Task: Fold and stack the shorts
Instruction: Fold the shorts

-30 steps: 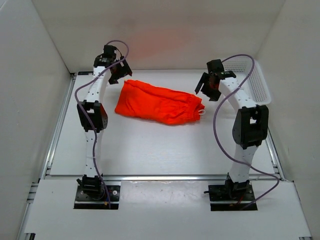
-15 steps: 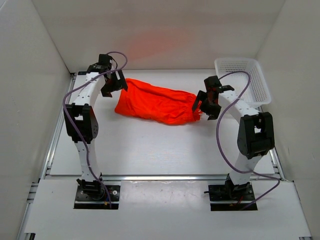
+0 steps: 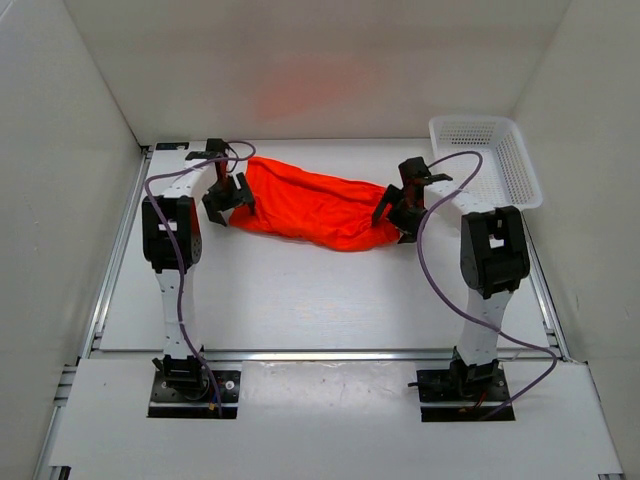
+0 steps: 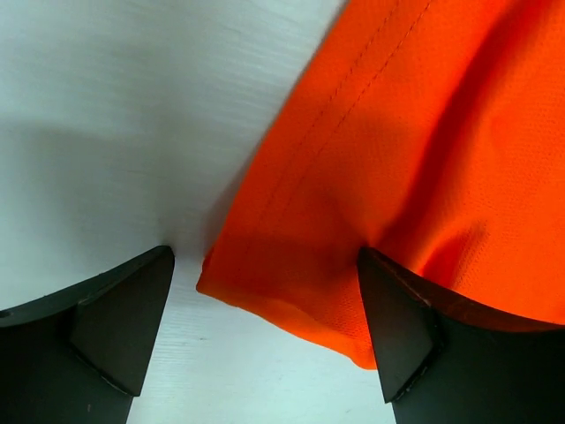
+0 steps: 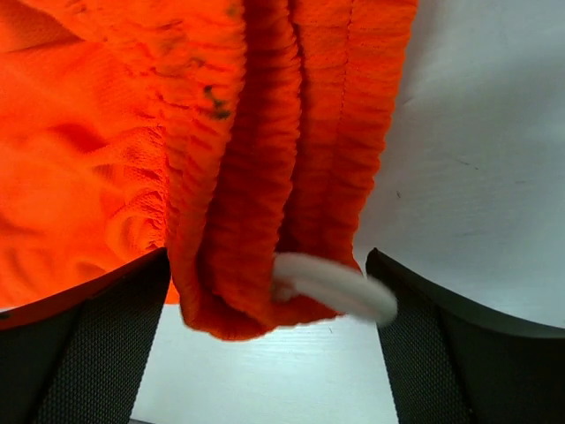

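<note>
Shorts [image 3: 315, 205] lie bunched in a long orange-red roll across the far half of the counter [image 3: 300, 300], hem end left, waistband end right. How many layers are in the roll cannot be read from the top view.

Left gripper [image 3: 226, 198] is down at the hem end with its jaws spread wide. In the left wrist view a stitched hem corner sits between the two fingers [image 4: 119, 327], not pinched. The right-hand finger overlaps the fabric edge; contact cannot be told. The rest of the garment is cut off by that frame.

Right gripper [image 3: 397, 212] is down at the other end, jaws also spread. In the right wrist view they straddle the gathered waistband [image 5: 265, 168], with nothing clamped. White drawstring [image 5: 334, 290] shows as one blurred loop at the bottom of the waistband; its other end is hidden. Small dark specks on the waistband are too small to identify.

From above, both gripper bodies cover the shorts' tips. White mesh basket [image 3: 522, 172] sits at the far right corner, apart from the shorts.
</note>
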Available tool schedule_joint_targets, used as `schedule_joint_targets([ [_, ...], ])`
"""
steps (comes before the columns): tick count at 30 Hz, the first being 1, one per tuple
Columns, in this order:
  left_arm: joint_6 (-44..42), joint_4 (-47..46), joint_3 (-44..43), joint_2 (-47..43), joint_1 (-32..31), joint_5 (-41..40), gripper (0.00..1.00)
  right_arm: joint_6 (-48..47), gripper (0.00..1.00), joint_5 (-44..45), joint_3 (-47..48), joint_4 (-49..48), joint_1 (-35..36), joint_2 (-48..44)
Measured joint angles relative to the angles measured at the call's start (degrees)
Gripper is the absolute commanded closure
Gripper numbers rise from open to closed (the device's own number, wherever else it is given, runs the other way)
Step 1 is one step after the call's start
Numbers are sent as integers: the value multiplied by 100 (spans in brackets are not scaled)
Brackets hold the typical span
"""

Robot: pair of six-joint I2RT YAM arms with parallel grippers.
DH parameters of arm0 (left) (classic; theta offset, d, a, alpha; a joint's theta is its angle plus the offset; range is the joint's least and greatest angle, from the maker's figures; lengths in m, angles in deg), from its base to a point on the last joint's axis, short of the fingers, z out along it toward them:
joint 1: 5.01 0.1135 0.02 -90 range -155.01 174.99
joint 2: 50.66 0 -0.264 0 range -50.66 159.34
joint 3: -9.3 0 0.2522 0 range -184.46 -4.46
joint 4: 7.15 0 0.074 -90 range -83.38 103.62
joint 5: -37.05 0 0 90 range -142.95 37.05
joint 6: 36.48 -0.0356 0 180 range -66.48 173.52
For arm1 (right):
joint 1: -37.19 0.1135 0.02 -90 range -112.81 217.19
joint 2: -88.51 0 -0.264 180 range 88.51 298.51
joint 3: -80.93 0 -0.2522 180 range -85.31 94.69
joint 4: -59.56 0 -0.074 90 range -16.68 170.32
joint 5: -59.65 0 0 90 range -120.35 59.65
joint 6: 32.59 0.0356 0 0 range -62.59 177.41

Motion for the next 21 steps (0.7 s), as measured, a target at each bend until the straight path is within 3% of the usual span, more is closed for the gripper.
schedule_joint_targets([
  [3, 50, -17, -105, 70, 24, 57, 23, 195, 18, -61, -9, -107, 0, 118],
  [4, 81, -59, -122, 94, 24, 72, 35, 243, 34, -74, -22, -153, 0, 120],
  [5, 107, -87, -138, 127, 17, 85, 41, 262, 43, -74, -44, -192, 2, 120],
  [6, 109, -92, -181, 168, 11, 111, 53, 323, 52, -72, -57, -221, 7, 120],
  [8, 129, -136, -210, 203, -9, 170, 89, 372, 74, -44, -101, -280, 24, 120],
  [13, 240, -262, -114, 201, -76, 302, 90, 334, 95, 28, -157, -387, 79, 94],
  [17, 348, -595, 719, -299, -116, 280, 90, 280, 100, 105, -533, -538, 122, -188],
  [21, 505, -678, 2151, -1233, -162, 223, 90, 142, 100, 238, -1349, -570, 199, -859],
])
